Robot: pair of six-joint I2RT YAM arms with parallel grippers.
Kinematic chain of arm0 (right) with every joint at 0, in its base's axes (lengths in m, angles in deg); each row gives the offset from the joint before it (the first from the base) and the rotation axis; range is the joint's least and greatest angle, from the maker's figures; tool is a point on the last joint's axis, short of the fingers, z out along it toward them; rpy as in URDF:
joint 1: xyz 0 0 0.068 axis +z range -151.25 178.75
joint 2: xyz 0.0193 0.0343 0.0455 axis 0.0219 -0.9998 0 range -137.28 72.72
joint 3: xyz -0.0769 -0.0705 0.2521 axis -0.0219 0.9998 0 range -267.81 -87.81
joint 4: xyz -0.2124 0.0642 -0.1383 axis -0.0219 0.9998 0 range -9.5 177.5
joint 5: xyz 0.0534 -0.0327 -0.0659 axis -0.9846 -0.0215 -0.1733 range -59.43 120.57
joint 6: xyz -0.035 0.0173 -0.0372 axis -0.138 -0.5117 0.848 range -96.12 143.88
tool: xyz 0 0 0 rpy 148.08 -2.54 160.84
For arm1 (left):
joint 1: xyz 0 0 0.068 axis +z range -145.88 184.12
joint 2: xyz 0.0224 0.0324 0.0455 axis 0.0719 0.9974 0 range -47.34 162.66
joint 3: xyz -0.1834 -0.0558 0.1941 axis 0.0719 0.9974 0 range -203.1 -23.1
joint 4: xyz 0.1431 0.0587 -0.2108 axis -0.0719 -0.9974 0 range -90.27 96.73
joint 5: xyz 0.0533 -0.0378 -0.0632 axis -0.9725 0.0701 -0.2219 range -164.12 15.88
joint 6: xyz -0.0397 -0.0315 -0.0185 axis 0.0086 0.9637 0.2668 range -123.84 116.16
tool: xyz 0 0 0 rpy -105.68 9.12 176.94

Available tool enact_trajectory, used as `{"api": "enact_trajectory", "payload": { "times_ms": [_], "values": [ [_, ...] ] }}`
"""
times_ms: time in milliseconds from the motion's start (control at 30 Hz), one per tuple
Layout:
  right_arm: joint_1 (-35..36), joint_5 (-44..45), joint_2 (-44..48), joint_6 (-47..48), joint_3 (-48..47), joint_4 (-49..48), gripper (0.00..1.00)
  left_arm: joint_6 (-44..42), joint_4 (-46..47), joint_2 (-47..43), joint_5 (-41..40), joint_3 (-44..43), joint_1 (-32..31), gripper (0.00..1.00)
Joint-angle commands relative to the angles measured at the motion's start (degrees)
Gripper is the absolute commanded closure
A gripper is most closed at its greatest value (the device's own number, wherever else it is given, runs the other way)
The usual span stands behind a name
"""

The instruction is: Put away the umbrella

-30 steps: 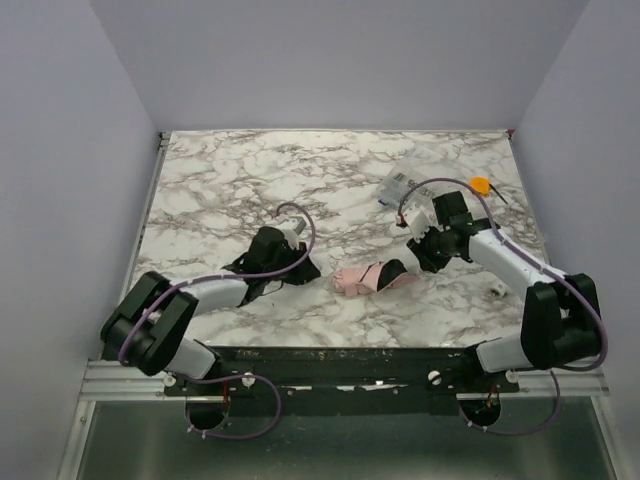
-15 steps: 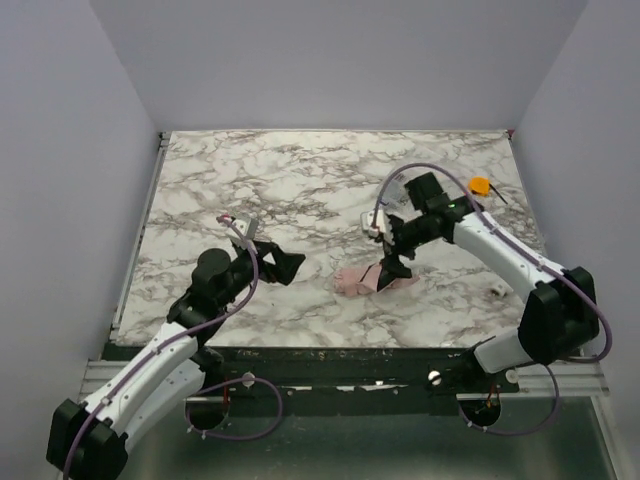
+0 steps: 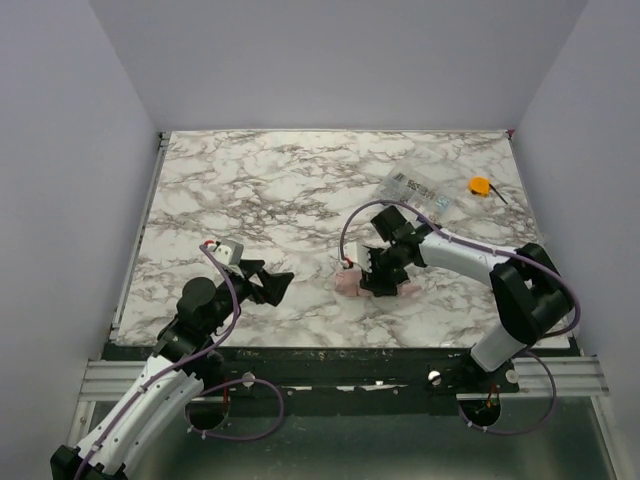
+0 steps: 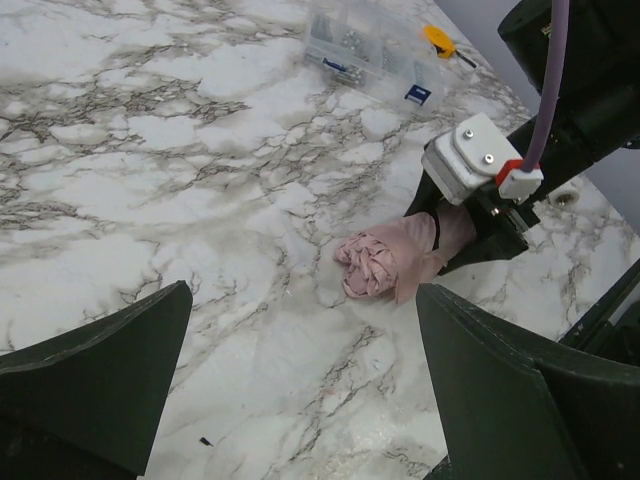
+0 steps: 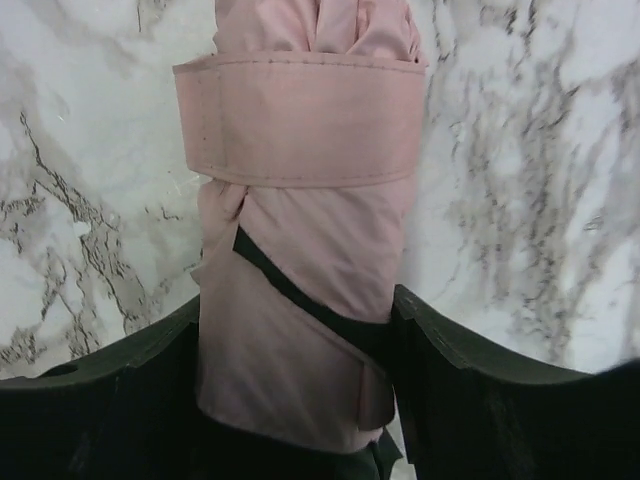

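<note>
Now the umbrella (image 3: 349, 283) lies folded on the marble counter (image 3: 230, 180), near its front edge and a little right of the middle. Its pale pink cloth is bunched and bound by a strap (image 5: 300, 120). The right pincer (image 3: 380, 272) is closed around the bundle's middle, its 2 fingers (image 5: 130, 390) pressing the fabric on either side. The left pincer (image 3: 272, 285) hangs spread wide over bare counter to the left of the umbrella, apart from it and holding nothing. Far back on the right lie a clear plastic compartment box and, near it, a small orange object (image 3: 480, 185).
</note>
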Motion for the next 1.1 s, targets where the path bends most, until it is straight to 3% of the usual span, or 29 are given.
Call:
{"api": "enact_trajectory", "payload": {
  "times_ms": [0, 100, 200, 300, 567, 667, 767, 833, 1067],
  "values": [
    [1.9, 5.6, -2.3, -4.3, 4.6, -6.5, 0.44, 0.9, -0.9, 0.0, -1.0, 0.6, 0.4, 0.02],
    [1.8, 3.2, -5.1, -10.7, 1.6, -8.1, 0.70, 1.0, -1.5, 0.0, -0.1, -0.1, 0.4, 0.02],
    [-0.1, -4.8, -8.8, -19.2, -6.5, -7.6, 0.82, 1.2, -2.9, -1.2, 0.3, -0.8, 0.4, 0.02],
    [-2.4, -10.4, -15.2, -31.9, -16.8, -9.8, 0.87, 1.4, -4.5, -2.7, -0.1, -1.6, 0.4, 0.02],
    [-7.8, -11.1, -32.9, -82.8, -33.9, -25.9, 0.86, 3.8, -8.1, -6.1, 0.3, -2.0, 0.4, 0.02],
    [-8.9, -15.3, -36.8, -94.4, -35.2, -30.9, 0.80, 3.9, -9.3, -7.4, -0.3, -2.1, 0.4, 0.02],
    [-9.2, -21.2, -38.2, -100.6, -34.3, -37.2, 0.48, 3.5, -9.9, -7.5, -1.1, -2.7, 0.4, 0.02],
    [-9.2, -21.7, -37.5, -98.1, -34.2, -36.9, 0.35, 3.3, -10.0, -7.0, -0.9, -3.2, 0.4, 0.02],
    [-11.2, -12.3, -24.6, -79.5, -30.6, -22.6, 0.18, 2.3, -8.5, -4.9, 0.4, -6.0, 0.4, 0.02]
  ]
}}
